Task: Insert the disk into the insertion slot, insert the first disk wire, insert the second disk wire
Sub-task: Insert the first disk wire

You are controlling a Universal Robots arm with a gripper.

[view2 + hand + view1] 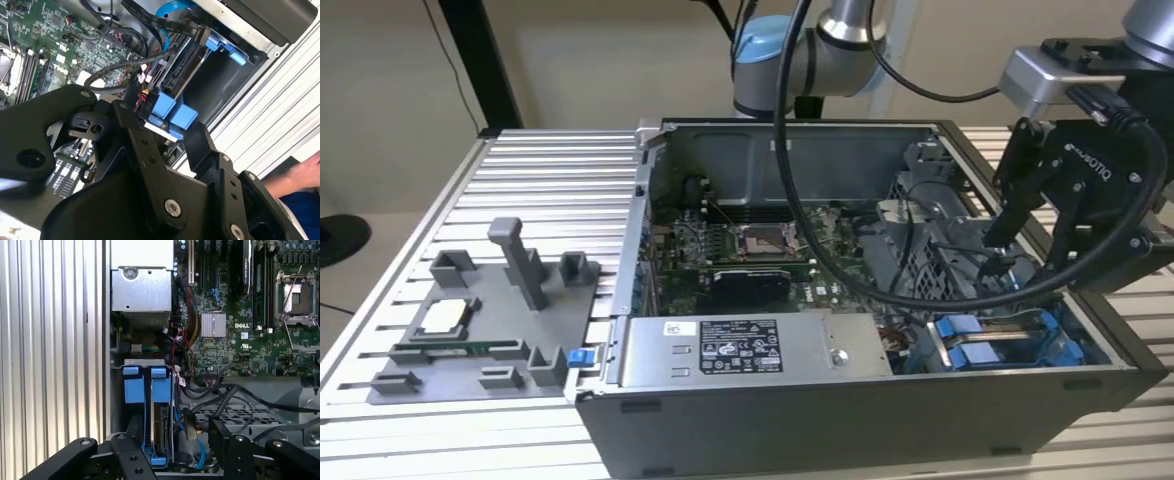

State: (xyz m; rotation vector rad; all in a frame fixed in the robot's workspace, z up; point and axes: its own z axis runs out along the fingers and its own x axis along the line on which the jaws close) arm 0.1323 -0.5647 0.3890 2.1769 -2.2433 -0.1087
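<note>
1 gripper [175,426] hangs with its 2 fingers spread wide, clamping nothing, straddling the blue-railed insertion slot [133,387] in the open computer case [854,410], while the disk [161,432] sits inside that slot and black wires [220,395] lie just beside it.

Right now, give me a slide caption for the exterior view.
The gripper hangs above the blue-railed insertion slot of an open computer case on a slatted table.

Silver arm [845,18] with a light-blue joint cap [761,45]. A thick black cable [783,130] loops from it to the matt-black gripper [1017,258], which bears white lettering, linked bars and round silver screws [172,207].
</note>
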